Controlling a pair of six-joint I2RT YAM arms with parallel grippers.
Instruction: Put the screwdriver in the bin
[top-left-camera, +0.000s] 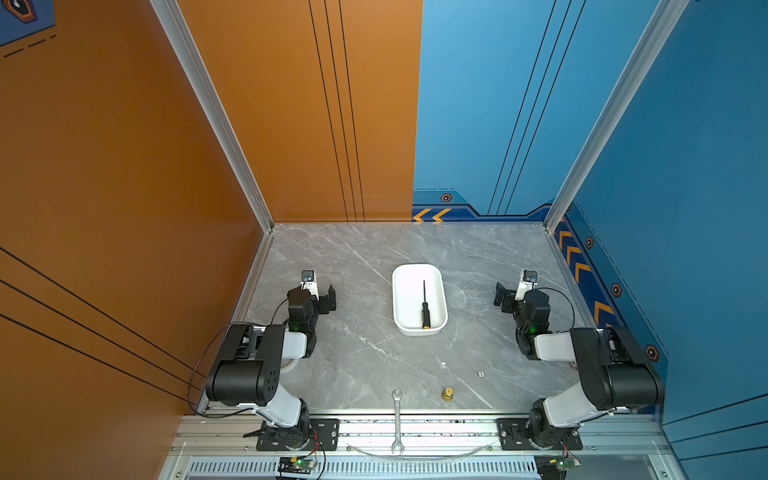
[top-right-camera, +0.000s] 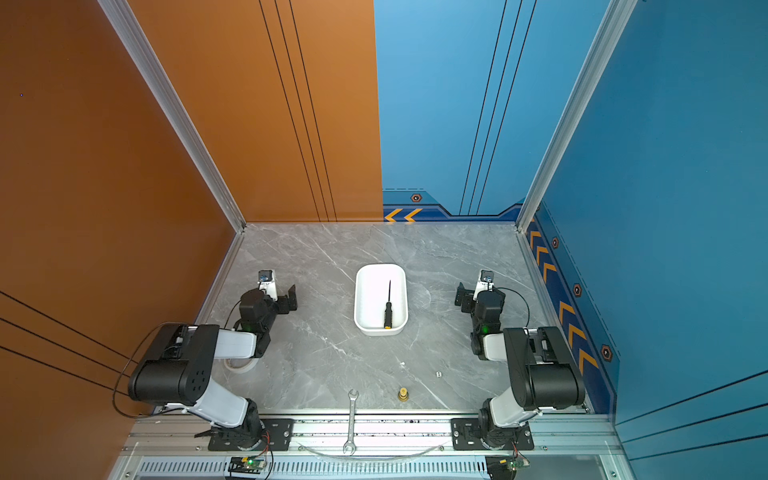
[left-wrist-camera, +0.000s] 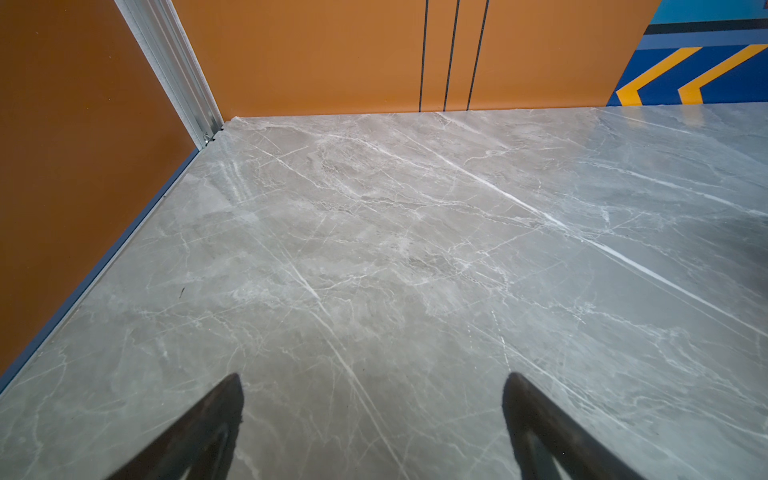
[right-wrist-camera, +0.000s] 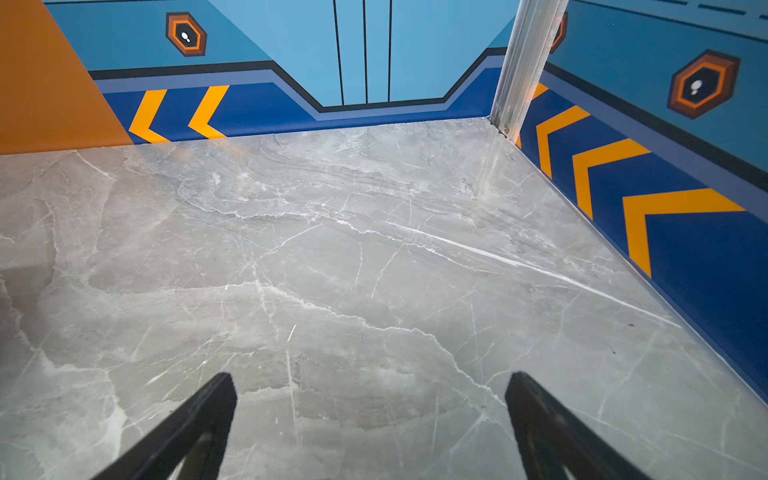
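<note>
Screwdriver (top-left-camera: 425, 309) in bin (top-left-camera: 405, 291); butt by wall

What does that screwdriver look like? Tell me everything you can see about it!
The screwdriver is slim, with a thin black shaft and a thicker black handle with yellow stripes and a yellow butt end. It lies flat inside the white bin, along its length. Its tip points toward the back wall and its butt is close to the bin's near wall. It rests on the bin's floor, and nothing grips it.

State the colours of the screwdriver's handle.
The screwdriver handle is black with yellow stripes and butt; clearest in a top view.
</note>
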